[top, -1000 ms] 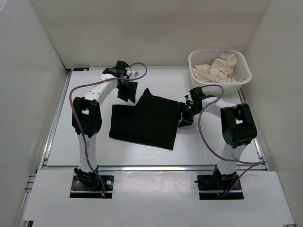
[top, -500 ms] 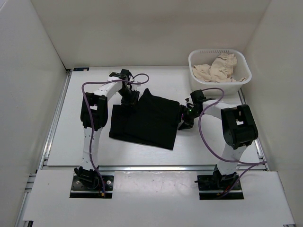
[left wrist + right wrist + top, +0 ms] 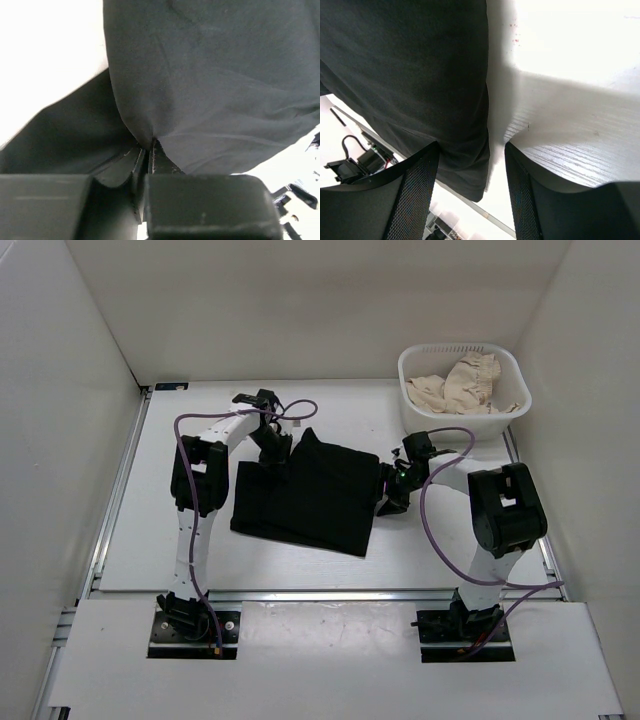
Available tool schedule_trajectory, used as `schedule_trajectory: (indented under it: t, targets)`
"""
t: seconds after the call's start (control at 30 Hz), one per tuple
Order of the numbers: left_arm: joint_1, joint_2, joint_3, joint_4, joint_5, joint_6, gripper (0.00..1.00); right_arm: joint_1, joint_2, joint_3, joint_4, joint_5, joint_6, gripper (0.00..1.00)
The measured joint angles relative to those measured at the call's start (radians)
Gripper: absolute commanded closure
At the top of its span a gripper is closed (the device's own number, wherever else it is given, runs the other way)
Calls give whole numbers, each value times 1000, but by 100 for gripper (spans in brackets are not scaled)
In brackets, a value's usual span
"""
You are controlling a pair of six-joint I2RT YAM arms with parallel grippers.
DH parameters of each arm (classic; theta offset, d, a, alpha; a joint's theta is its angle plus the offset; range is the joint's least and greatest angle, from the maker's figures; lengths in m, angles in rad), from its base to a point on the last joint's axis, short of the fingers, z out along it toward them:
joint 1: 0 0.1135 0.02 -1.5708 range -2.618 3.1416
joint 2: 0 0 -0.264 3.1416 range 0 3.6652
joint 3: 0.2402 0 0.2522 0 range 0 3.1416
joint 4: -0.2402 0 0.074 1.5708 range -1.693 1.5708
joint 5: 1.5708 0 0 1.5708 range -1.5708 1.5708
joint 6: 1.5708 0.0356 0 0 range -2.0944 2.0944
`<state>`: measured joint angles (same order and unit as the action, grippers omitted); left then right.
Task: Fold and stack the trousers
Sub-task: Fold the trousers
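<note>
The white surface (image 3: 150,540) shows a faint wood grain up close. The black trousers (image 3: 310,495) lie on it near its middle, folded into a rough rectangle of stacked layers, with one pointed corner at their far edge. To the right of the trousers and farther back, well apart from them, a white perforated basket (image 3: 462,426) stands on it. Just off the trousers' right edge are a few tiny reddish specks (image 3: 514,26), perhaps stains. Metal rails (image 3: 108,510) run well left of the trousers.
</note>
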<state>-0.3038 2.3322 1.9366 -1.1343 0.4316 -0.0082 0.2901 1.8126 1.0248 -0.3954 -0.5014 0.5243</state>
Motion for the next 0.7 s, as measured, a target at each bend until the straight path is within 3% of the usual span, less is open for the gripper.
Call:
schedule_trajectory:
  t: [0.13,0.3,0.43,0.7]
  targets:
    - [0,0,0,-17,19,4,85,0,-6,-8,3,-2,3,35]
    - [0,0,47,-87,14,3,85,1,-24,-19,7,-10,12,20]
    - [0,-62,94,-127,-26,3,85,1,-35,-28,9,-22,10,17]
    - [60,-412,-217,-170,-117,5,85,20,-37,-27,8,-37,-2,13]
